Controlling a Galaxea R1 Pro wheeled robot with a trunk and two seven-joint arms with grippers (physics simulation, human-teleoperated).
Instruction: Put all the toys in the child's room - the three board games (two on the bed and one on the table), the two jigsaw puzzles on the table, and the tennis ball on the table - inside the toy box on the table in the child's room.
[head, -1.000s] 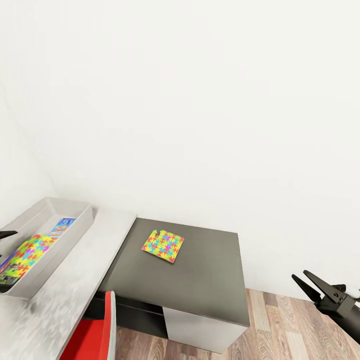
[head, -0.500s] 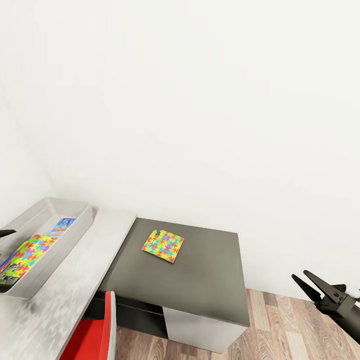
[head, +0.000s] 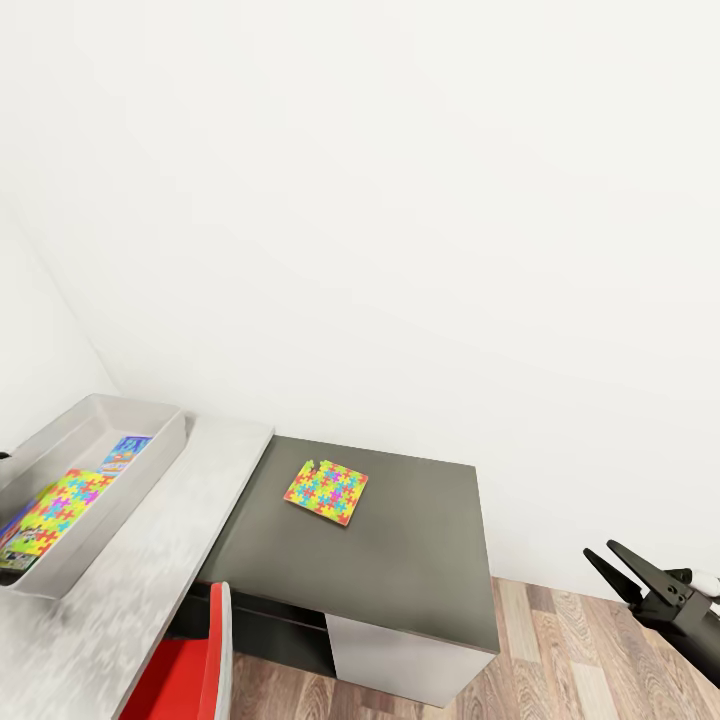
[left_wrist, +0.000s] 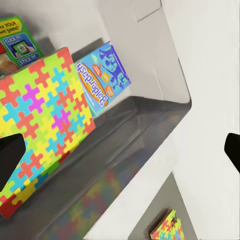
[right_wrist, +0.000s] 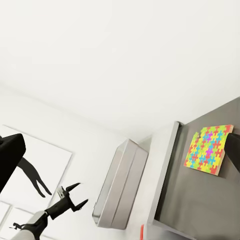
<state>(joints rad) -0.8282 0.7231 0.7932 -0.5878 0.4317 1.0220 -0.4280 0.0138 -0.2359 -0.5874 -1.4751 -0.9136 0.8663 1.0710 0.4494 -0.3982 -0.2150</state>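
Note:
The light grey toy box stands on the pale desk top at the left. Inside it a mosaic jigsaw puzzle lies tilted over the game boxes, beside a blue board game; the left wrist view shows that puzzle, the blue game and a green-labelled box. A second jigsaw puzzle lies flat on the dark lower top. My left gripper hangs open over the box, holding nothing. At the far right, off the desk, my right gripper is open and empty.
A red chair stands close against the desk's front edge. Wood-plank floor lies to the right of the dark top, below my right gripper. A white wall runs behind the desk. The right wrist view shows a black silhouette poster.
My left gripper's tip has drawn back to the left edge of the head view. The puzzle in the toy box has not moved. The right arm is still.

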